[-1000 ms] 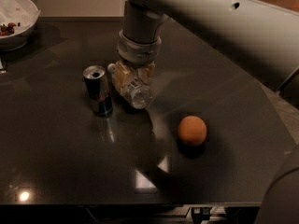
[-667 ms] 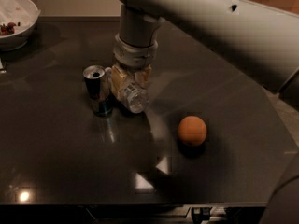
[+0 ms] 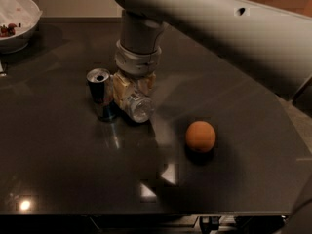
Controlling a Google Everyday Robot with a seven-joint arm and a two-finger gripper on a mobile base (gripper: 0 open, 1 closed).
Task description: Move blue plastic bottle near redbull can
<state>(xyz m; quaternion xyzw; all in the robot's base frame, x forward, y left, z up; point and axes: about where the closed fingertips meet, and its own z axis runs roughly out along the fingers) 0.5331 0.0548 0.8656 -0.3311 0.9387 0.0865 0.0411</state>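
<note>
The redbull can stands upright on the dark table, left of centre, with its silver top showing. The blue plastic bottle lies on its side right next to the can, its round end toward the camera. My gripper comes straight down from the big grey arm and sits over the bottle, with its pale fingers on either side of the bottle. The bottle's cap and label are hidden under the gripper.
An orange round fruit sits on the table to the right of the bottle. A white bowl with some food stands at the back left corner. The table's front edge runs along the bottom.
The gripper and the bottle have shifted slightly left, closer to the can. The can and the orange have not moved.
</note>
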